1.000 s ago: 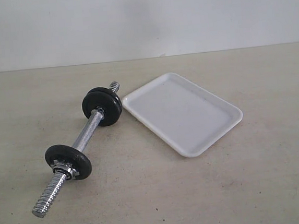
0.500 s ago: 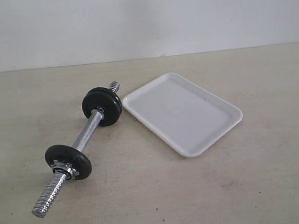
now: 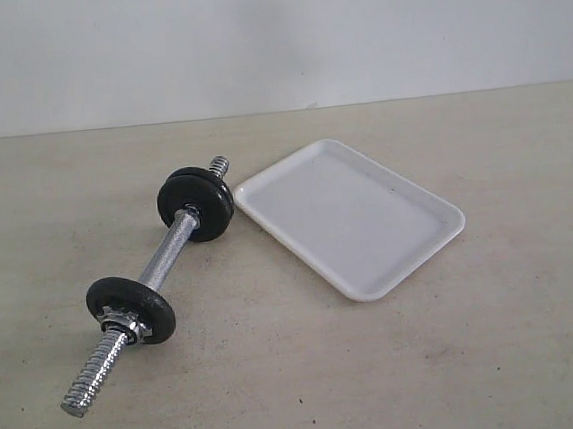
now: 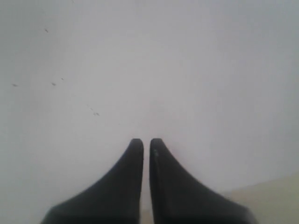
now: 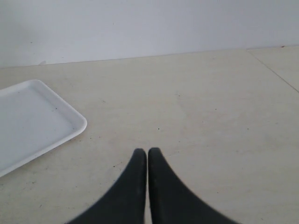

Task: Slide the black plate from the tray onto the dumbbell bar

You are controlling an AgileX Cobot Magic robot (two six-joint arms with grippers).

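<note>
- Exterior view: a white tray (image 3: pixel 347 214) lies bare on a beige surface (image 3: pixel 401 375). Just beside its left corner lies the dumbbell bar (image 3: pixel 162 257). The black plate (image 3: pixel 196 203) is threaded on the bar's far end, next to the tray. A second black disc (image 3: pixel 131 308), backed by a silver nut (image 3: pixel 125 324), sits toward the near end. Neither hand shows here. The sliding looks done, so the sound course is to keep clear, since a nudge might roll the bar.
- Left wrist view: the left hand (image 4: pixel 146 142) is clenched on nothing, facing a blank pale background.
- Right wrist view: the right hand (image 5: pixel 147 151) is clenched and empty over bare surface, well apart from the tray. Nothing stands in its way.
</note>
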